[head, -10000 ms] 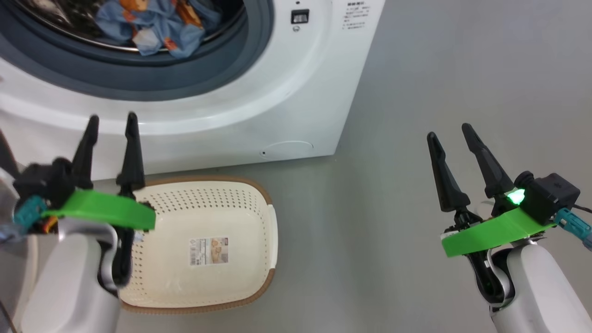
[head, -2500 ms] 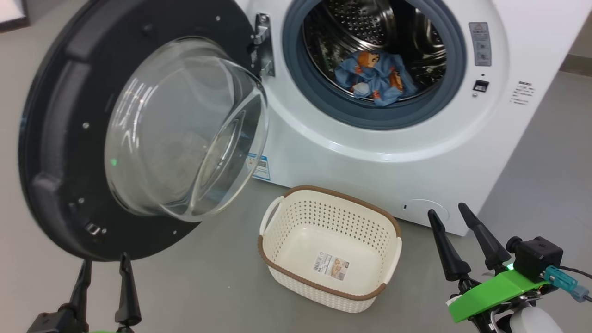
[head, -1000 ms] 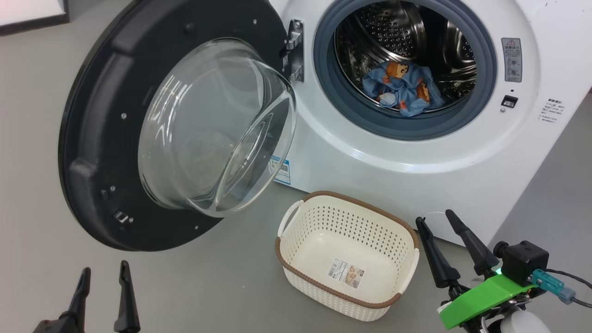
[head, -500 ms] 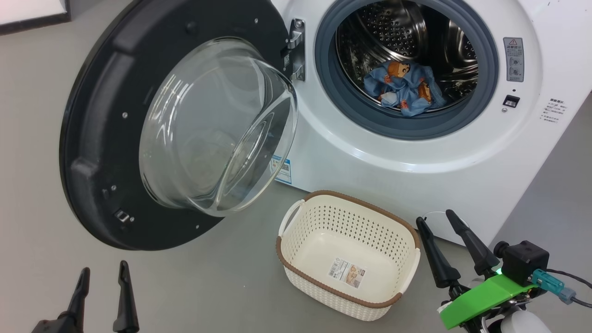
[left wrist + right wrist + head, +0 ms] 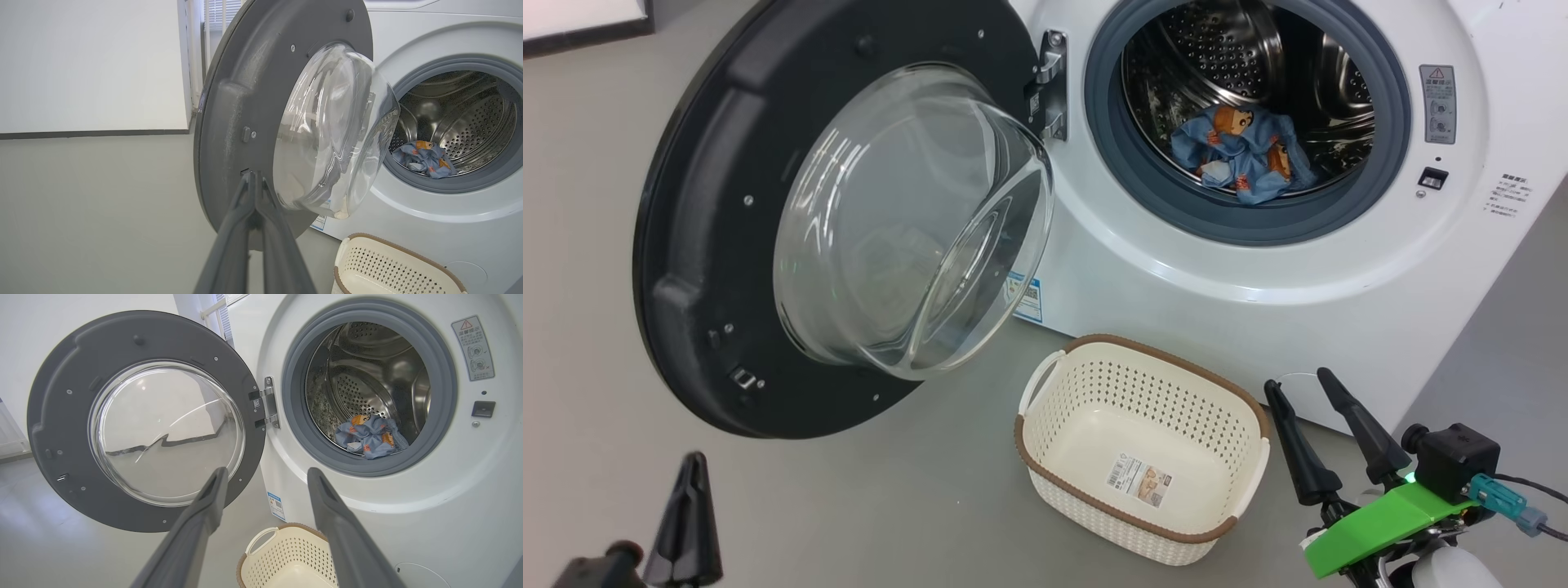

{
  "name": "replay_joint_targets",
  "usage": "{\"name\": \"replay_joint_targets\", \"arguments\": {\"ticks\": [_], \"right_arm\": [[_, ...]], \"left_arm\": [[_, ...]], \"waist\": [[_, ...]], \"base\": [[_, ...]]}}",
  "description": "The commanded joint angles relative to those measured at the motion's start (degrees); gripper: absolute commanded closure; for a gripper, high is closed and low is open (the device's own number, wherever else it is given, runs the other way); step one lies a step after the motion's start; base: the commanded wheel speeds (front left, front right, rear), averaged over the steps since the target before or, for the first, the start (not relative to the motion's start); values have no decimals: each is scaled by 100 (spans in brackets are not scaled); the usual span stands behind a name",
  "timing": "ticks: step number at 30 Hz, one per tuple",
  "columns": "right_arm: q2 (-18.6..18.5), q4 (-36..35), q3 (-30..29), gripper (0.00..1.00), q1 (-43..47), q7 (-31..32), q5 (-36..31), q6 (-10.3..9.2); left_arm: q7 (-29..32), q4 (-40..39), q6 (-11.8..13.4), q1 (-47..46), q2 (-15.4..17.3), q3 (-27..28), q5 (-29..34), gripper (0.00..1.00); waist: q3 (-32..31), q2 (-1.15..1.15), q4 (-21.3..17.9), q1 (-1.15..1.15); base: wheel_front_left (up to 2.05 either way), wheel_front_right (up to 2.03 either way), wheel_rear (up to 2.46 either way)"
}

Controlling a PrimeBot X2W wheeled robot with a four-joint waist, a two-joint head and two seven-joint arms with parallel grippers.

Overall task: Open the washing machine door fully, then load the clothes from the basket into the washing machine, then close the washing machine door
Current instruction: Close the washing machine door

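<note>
A: Left wrist view: left pincer (image 5: 254, 179) pressed together, empty, before the open washing machine door (image 5: 245, 102).
B: Head view: clothes (image 5: 1245, 155) are seen in the drum (image 5: 1225, 49); the basket (image 5: 1094, 392), cropped in wrist views, is shown whole. Right pincer (image 5: 266, 471): spread.

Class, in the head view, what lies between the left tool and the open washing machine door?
Bare grey floor: the head view shows the shut left tool short of the washing machine door's lower rim, nothing between them.
</note>
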Motion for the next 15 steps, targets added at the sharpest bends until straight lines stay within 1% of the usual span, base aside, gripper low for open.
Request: {"name": "replay_joint_targets", "arguments": {"ticks": [1,7,12,15], "right_arm": [[-27,-157,95,0,32,-27,17,16],[-4,-175,62,0,23,-27,-5,16],[12,-185,60,0,8,-27,-14,16],[17,-190,56,0,-15,-27,-19,16]], "left_arm": [[0,-251,-24,-317,184,241,-79,100],[240,-765,-110,-613,561,464,-173,100],[684,-1169,-235,-995,951,790,-496,100],[964,-1314,-310,-1295,1158,1030,-800,100]], "waist": [[9,0,20,0],[65,0,70,0],[115,0,81,0],[156,0,69,0]], "base": [[0,0,0],[0,0,0],[0,0,0],[0,0,0]]}}
